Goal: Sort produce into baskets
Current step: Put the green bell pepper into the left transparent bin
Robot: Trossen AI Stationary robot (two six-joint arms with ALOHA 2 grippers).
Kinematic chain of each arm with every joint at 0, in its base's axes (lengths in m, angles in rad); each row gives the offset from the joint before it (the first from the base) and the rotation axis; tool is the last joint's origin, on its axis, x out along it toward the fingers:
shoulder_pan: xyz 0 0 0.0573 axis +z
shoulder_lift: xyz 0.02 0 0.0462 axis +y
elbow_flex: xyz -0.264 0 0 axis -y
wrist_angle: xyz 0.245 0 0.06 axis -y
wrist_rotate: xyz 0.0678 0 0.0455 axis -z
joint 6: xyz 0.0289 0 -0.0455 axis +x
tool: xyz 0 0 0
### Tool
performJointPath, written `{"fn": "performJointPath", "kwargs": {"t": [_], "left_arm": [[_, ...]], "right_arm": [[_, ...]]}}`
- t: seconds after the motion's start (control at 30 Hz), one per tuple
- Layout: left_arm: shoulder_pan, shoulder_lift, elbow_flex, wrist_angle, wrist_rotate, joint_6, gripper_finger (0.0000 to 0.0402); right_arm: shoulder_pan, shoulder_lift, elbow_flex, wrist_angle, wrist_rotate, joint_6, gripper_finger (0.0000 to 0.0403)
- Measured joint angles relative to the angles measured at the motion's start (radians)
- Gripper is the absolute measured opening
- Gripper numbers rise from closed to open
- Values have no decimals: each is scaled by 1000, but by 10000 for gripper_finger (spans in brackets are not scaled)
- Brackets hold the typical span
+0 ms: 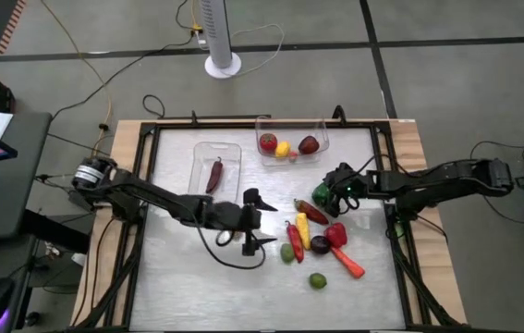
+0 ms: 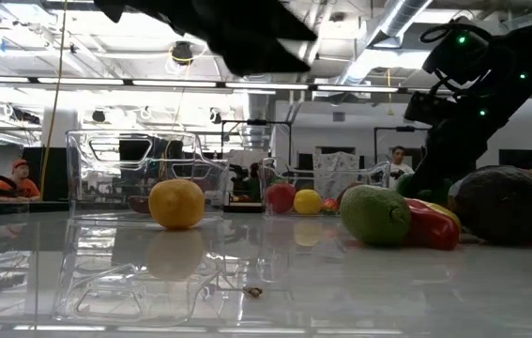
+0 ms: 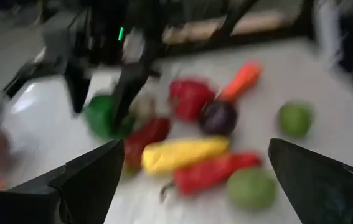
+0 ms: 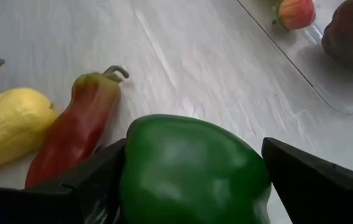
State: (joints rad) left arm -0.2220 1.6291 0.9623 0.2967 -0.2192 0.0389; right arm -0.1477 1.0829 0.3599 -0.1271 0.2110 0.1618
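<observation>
My right gripper (image 1: 328,192) is closing on a green bell pepper (image 4: 192,171) at the far edge of the produce pile (image 1: 315,239), where red, yellow and dark purple pieces, a carrot and green round ones lie on the table. My left gripper (image 1: 260,220) is open and empty, just left of the pile and pointing at it. One clear basket (image 1: 217,153) holds a dark red pepper (image 1: 215,174). The other clear basket (image 1: 322,125) holds a red, a yellow and a dark red round piece. My right gripper has the green bell pepper between its two fingers, one finger on each side of its body (image 4: 132,165). The fingers come from the table's right side and slant down. Whether the pepper rests on the table or is lifted, I cannot tell.
A long red pepper (image 4: 76,134) and a yellow one (image 4: 8,127) lie right beside the green pepper. A lime (image 1: 318,279) lies alone near the front. The table has a black frame (image 1: 151,166) along its edges. Bare table lies near the front left.
</observation>
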Motion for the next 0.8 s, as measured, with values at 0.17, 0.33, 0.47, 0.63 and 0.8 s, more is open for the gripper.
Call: {"fn": "performJointPath", "kwargs": {"t": [0.17,0.33,0.47,0.63,0.8], "left_arm": [[23,-49,-117,233,136,-47,387],[30,-99,-148,260,56,-34,387],[31,-132,-149,247,-139,31,387],[32,-197,-148,168,-289,-40,387],[21,-246,-147,161,-201,-16,387]], "right_arm": [[-5,-7,-1,15,-1,4,358],[-6,-52,-7,21,-1,6,344],[-9,-96,-6,102,-1,-1,346],[-19,-134,-6,215,-16,-2,345],[-17,-109,-5,421,-99,-4,346]]}}
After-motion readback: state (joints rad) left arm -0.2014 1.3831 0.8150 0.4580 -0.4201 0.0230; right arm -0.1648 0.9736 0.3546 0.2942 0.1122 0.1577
